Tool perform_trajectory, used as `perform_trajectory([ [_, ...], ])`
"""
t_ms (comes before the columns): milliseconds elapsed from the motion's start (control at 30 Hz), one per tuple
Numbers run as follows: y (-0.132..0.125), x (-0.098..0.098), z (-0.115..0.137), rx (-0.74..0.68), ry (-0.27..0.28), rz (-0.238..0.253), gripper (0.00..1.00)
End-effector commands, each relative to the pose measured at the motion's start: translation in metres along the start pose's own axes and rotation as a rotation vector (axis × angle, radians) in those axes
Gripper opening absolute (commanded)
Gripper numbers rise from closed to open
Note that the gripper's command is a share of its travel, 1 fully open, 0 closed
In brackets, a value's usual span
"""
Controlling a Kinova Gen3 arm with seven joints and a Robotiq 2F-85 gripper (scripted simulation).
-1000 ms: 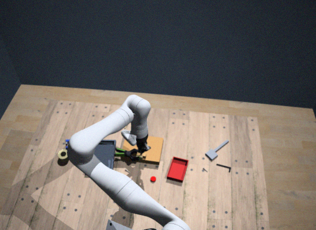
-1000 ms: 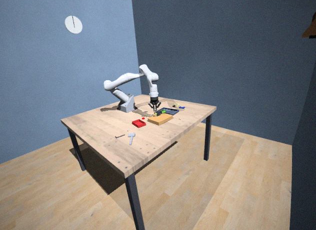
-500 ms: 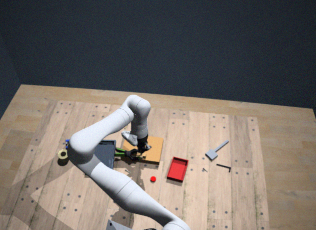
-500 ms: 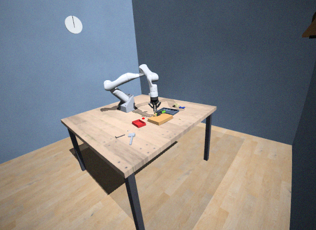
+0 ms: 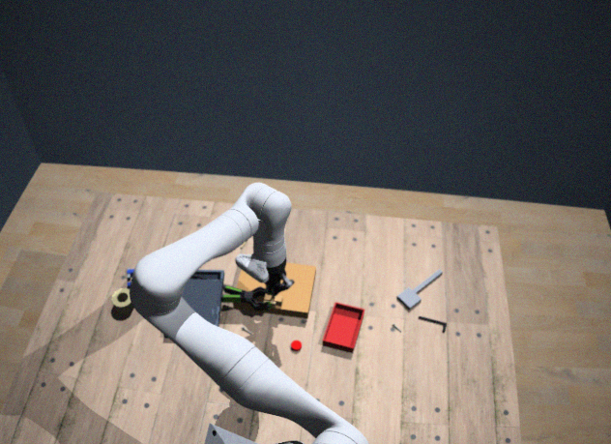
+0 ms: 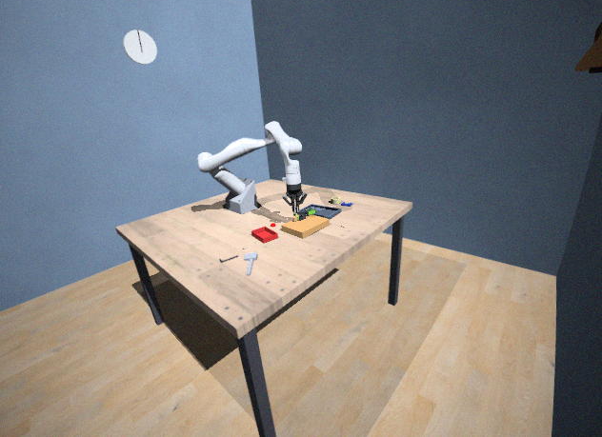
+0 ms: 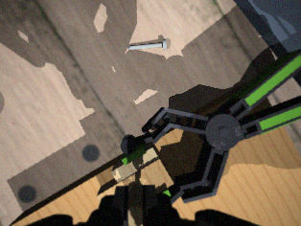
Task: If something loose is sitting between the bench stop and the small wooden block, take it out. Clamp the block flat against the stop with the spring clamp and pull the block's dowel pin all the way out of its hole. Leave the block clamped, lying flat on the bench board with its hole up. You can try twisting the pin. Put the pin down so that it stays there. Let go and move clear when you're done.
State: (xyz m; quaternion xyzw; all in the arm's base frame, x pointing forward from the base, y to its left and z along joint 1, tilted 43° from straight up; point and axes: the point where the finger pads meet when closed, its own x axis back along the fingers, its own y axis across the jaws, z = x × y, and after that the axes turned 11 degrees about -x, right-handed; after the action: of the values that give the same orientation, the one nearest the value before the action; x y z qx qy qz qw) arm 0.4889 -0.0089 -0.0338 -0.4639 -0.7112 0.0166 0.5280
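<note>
The orange-tan bench board (image 5: 302, 283) (image 6: 307, 226) (image 7: 261, 192) lies on the table. The green-and-black spring clamp (image 5: 253, 297) (image 7: 223, 131) reaches over its edge. In the wrist view its jaws stand on either side of the small wooden block (image 7: 155, 177) and the pale stop (image 7: 126, 171), which lie against each other; I see nothing loose between them. My gripper (image 5: 272, 294) (image 6: 294, 212) (image 7: 135, 202) points down over the block, nearly closed on the slim tan dowel pin (image 7: 135, 211). The pin's lower end and the hole are hidden by the fingers.
A dark tray (image 5: 221, 291) lies beside the clamp handles. A bolt (image 5: 247, 330) (image 7: 149, 46) lies before the board. A red disc (image 5: 296, 345) (image 6: 272, 225) and red box (image 5: 337, 348) are nearby; a mallet (image 5: 409, 298) and hex key (image 5: 432, 320) lie farther right, a tape roll (image 5: 121, 297) left.
</note>
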Motion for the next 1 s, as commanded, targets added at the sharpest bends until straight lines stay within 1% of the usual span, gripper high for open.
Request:
perform_trajectory([
  [0,0.0005,0.0011,-0.0002,0.005,-0.001,-0.002,0.10],
  [967,0.0005,0.0013,-0.0002,0.167,-0.001,-0.002,0.10],
])
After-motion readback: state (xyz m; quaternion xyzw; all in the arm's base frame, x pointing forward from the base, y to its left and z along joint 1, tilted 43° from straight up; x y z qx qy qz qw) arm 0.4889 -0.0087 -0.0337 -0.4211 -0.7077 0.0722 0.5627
